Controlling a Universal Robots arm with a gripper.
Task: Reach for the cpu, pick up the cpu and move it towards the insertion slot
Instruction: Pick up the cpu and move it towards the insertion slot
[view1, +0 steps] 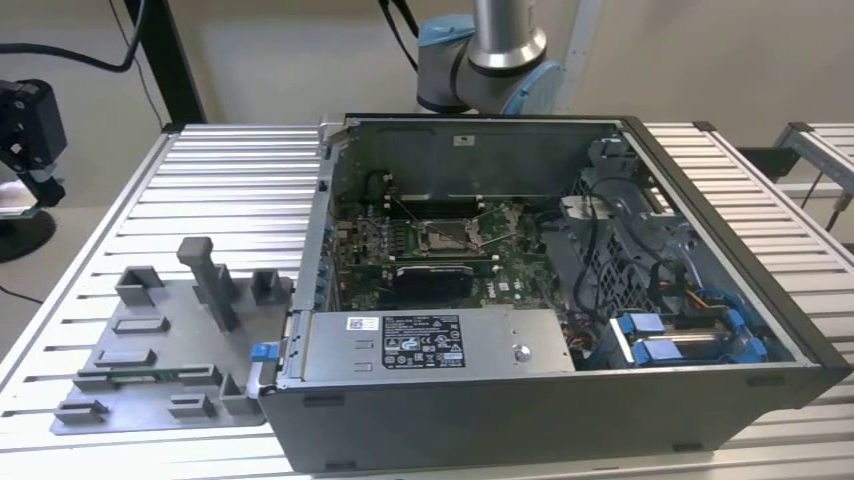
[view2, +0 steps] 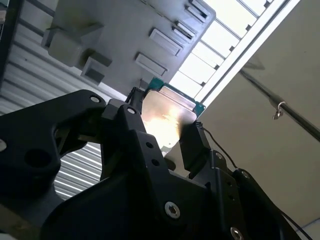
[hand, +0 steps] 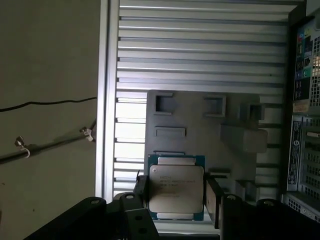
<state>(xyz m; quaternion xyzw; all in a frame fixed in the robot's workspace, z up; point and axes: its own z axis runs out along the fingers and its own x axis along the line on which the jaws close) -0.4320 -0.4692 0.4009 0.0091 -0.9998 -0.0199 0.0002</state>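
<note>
Second wrist view: the hand (view2: 163, 121) clamps the cpu (view2: 169, 114), partly hiding it.

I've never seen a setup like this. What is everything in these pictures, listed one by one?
table: one, silvery slatted metal, under everything
computer case: one, dark grey, open, on the table
circuit board: one, green, inside the computer case
insertion slot: one, silver frame with dark centre, on the circuit board
metal box: one, silver with a label, inside the case's front edge
fixture plate: one, grey with raised blocks, beside the case on the exterior view's left
cpu: one, silvery face with green edge, held between the gripper's fingers
robot arm: one, silver and blue, behind the case
gripper: one, black, shut on the cpu
</note>
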